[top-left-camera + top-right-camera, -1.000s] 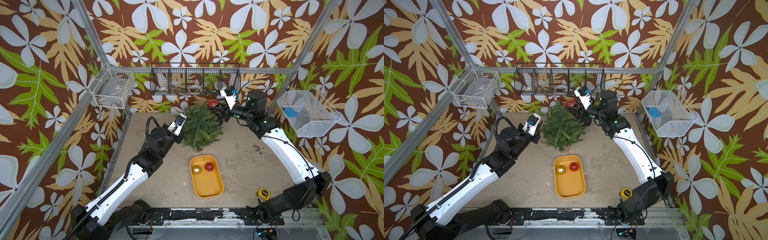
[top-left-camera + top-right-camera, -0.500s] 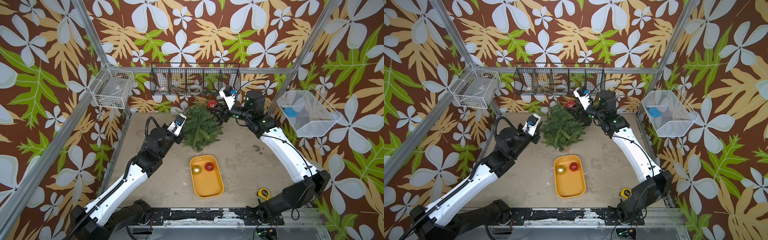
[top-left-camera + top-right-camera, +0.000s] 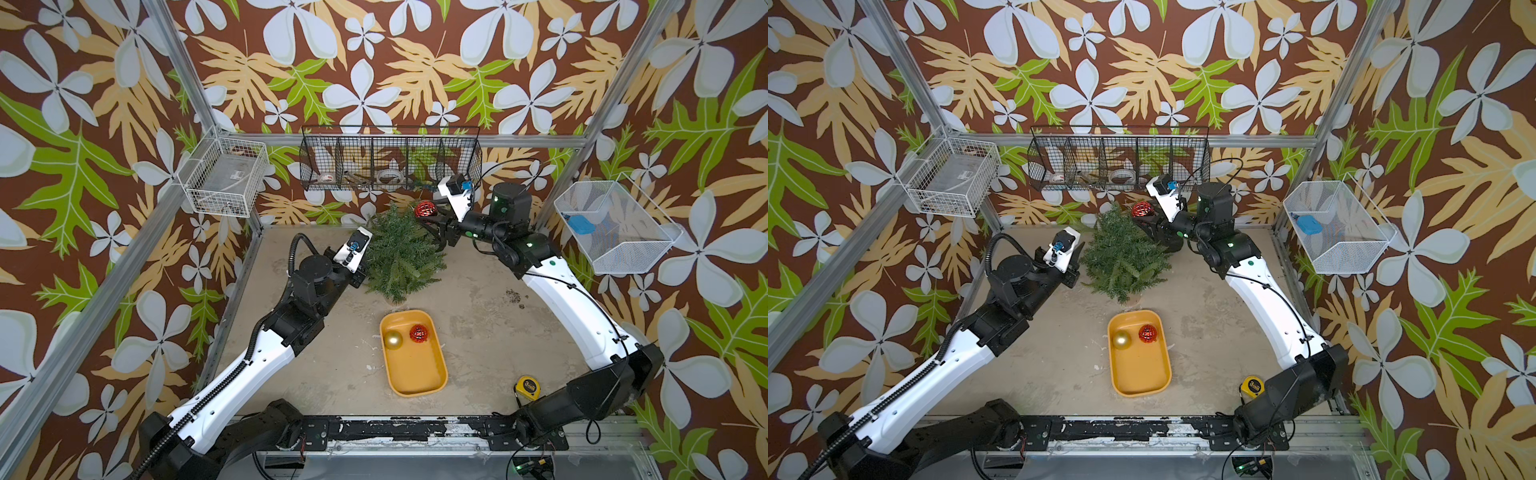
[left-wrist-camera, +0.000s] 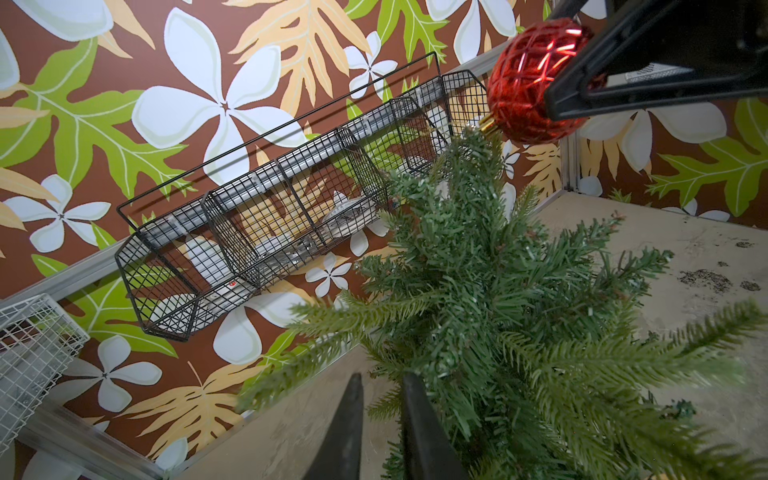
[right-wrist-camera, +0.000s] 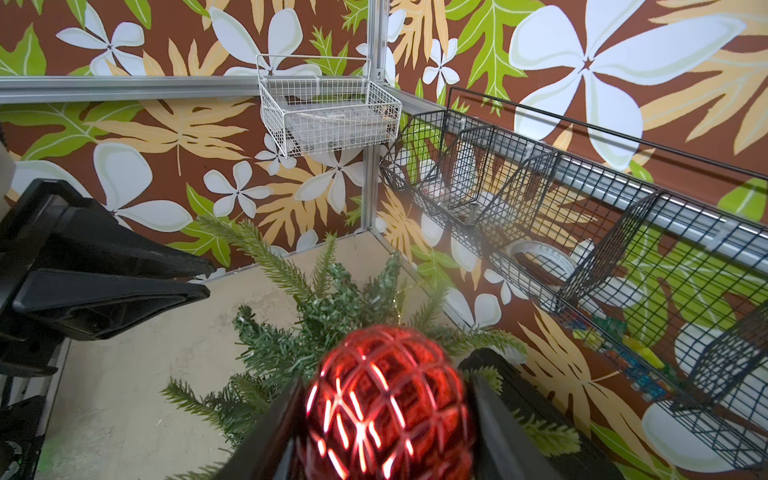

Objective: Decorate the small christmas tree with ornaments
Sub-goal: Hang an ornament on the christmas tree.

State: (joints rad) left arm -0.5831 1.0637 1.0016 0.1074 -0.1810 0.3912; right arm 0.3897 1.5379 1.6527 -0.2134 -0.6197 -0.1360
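At upper centre of both top views, the small christmas tree [image 3: 399, 257] stands upright, tip toward the frame's top. Our right arm stretches from lower right, right gripper [image 3: 428, 216] clamped on a red bauble [image 3: 424, 209], its cap toward the treetop. Our left gripper [image 4: 382, 380] hovers beside the left branches, jaws slightly apart, empty. Below, the yellow tray [image 3: 415, 370] holds a gold bauble [image 3: 392, 340] and a second red bauble [image 3: 418, 333].

Right pincer [image 3: 1145, 215] — gripping red ornament [image 3: 1143, 209], beside tree [image 3: 1125, 262]
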